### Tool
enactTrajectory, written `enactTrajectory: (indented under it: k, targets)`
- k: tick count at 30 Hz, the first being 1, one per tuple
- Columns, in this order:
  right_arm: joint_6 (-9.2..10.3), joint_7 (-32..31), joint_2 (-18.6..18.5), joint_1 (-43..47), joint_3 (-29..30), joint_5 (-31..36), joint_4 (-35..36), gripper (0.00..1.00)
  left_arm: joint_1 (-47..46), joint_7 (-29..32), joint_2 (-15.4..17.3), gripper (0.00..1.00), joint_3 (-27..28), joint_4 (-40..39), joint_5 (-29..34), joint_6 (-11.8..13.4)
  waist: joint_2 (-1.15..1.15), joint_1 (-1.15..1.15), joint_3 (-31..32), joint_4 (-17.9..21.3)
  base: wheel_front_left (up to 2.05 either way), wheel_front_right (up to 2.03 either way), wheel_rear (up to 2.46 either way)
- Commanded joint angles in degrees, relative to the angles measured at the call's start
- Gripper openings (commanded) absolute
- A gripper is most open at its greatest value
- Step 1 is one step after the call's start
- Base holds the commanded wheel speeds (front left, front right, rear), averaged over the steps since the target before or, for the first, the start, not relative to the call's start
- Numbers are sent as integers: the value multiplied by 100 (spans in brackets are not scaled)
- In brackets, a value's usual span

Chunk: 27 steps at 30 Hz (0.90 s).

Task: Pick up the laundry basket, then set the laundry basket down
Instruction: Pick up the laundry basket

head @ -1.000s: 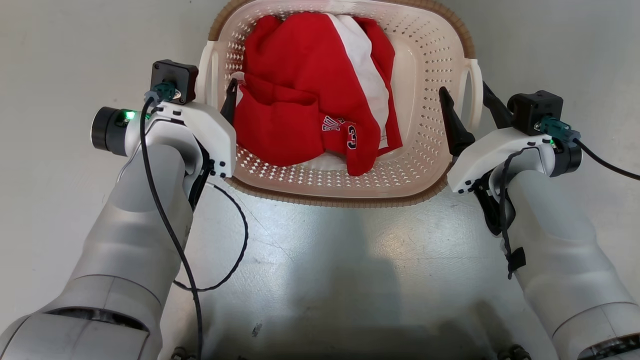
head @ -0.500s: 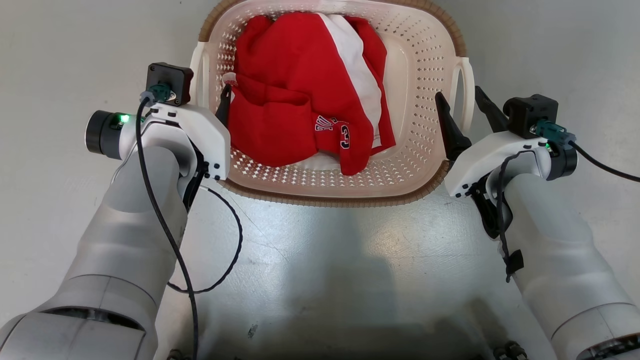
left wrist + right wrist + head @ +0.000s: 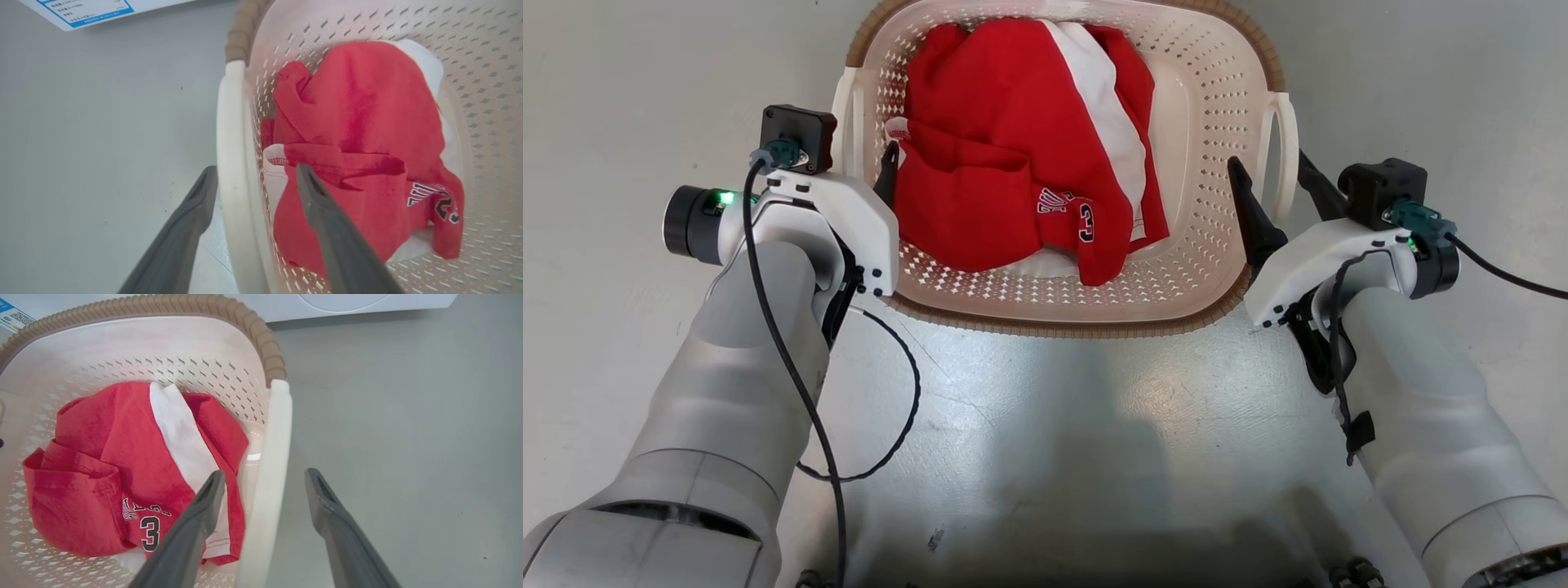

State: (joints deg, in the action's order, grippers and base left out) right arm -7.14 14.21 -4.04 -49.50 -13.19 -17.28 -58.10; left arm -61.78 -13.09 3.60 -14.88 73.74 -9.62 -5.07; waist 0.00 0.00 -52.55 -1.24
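The left gripper [image 3: 256,169] stands wide open astride the left handle [image 3: 231,134] — one finger outside, one inside the wall. The right gripper [image 3: 265,473], equally wide, brackets the right handle [image 3: 273,437], placed, I judge, for a level two-armed lift. Neither grips yet. The laundry basket [image 3: 1054,327] sits on the floor [image 3: 1045,441], a red jersey [image 3: 1005,147] inside — the washing machine [image 3: 347,302] stands beyond.

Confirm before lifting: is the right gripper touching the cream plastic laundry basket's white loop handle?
Apart. Right wrist view: right gripper straddles white loop handle, gaps both sides.
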Motion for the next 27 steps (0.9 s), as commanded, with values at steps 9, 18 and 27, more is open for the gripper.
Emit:
enactTrajectory:
  k: [9,18,27]
  targets:
    - [-35,79,116,41,-275,-253,-435,0,120,195,130,0,-3,-3,-146,-68,0,0,114,-39,0,0,0]
    - [-35,-34,116,9,-566,-326,-1030,0,400,321,83,0,1,9,-302,-84,0,0,550,-87,0,0,0]
    - [-35,-404,116,124,-932,-447,-1332,0,931,567,16,0,-61,17,-462,-134,0,0,1485,-116,0,0,0]
